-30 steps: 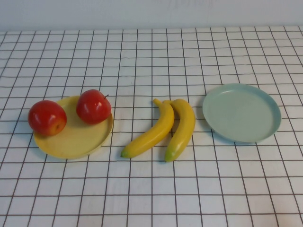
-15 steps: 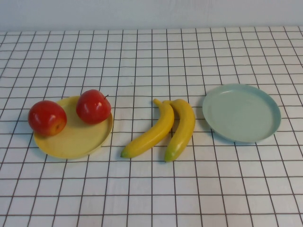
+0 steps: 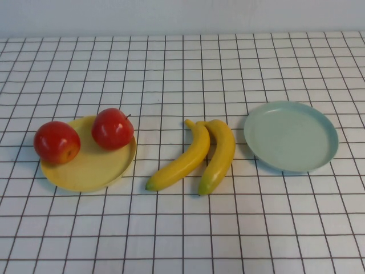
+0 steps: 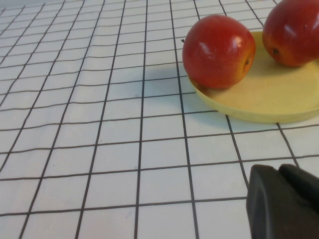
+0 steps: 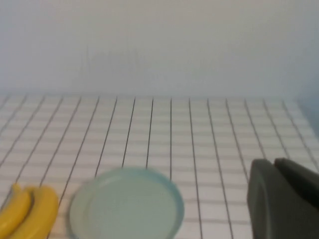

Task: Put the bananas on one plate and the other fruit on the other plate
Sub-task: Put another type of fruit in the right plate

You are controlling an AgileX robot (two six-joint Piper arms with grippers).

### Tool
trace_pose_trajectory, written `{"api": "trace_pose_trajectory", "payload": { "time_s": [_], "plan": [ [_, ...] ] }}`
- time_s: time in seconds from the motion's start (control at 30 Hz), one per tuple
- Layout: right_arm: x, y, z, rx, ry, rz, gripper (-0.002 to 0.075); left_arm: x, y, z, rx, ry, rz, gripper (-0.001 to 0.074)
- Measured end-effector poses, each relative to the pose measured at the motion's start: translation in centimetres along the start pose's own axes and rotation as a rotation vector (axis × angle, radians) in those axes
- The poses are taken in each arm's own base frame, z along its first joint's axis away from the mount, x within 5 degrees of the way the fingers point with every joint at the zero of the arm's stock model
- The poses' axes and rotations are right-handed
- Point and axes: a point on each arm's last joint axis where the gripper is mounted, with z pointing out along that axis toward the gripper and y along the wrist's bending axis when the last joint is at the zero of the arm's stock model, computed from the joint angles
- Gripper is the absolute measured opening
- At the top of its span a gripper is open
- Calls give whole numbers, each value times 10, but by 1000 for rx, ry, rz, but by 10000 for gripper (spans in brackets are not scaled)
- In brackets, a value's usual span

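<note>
Two red apples (image 3: pixel 56 142) (image 3: pixel 112 128) rest on the pale yellow plate (image 3: pixel 91 165) at the left; the left one sits on its rim. Two bananas (image 3: pixel 182 160) (image 3: pixel 219 154) lie side by side on the cloth in the middle, between the plates. The blue-green plate (image 3: pixel 291 136) at the right holds nothing. Neither arm shows in the high view. My left gripper (image 4: pixel 278 169) is shut and holds nothing, a short way off the yellow plate (image 4: pixel 269 97) and the apples (image 4: pixel 219 51) (image 4: pixel 293 31). My right gripper (image 5: pixel 273 163) is shut and empty, off the blue-green plate (image 5: pixel 127 206) and the bananas (image 5: pixel 42 211).
A white cloth with a black grid (image 3: pixel 182 228) covers the whole table. A plain pale wall (image 3: pixel 182 14) closes off the far side.
</note>
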Motion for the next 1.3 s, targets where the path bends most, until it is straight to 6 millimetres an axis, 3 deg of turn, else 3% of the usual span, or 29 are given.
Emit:
{"api": "trace_pose_trajectory", "payload": {
  "time_s": [0.07, 0.17, 0.4, 0.57, 0.67, 0.8, 0.87, 1.13, 1.3],
  "plan": [
    [-11, 3, 19, -19, 166, 8, -15, 0, 0, 0, 0, 0, 0, 0],
    [-13, 7, 56, -55, 407, 22, -15, 0, 0, 0, 0, 0, 0, 0],
    [7, 44, 136, -187, 809, -23, -14, 0, 0, 0, 0, 0, 0, 0],
    [5, 84, 174, -259, 860, -84, 56, 0, 0, 0, 0, 0, 0, 0],
    [6, 103, 198, -282, 885, -68, 171, 0, 0, 0, 0, 0, 0, 0],
    [8, 119, 236, -273, 920, -1, 385, 0, 0, 0, 0, 0, 0, 0],
    [9, 130, 252, -285, 944, 22, 440, 0, 0, 0, 0, 1, 0, 0],
    [37, 184, 309, -236, 1050, -80, 482, 0, 0, 0, 0, 1, 0, 0],
    [62, 202, 335, -233, 1091, -51, 482, 0, 0, 0, 0, 1, 0, 0]
  ]
}}
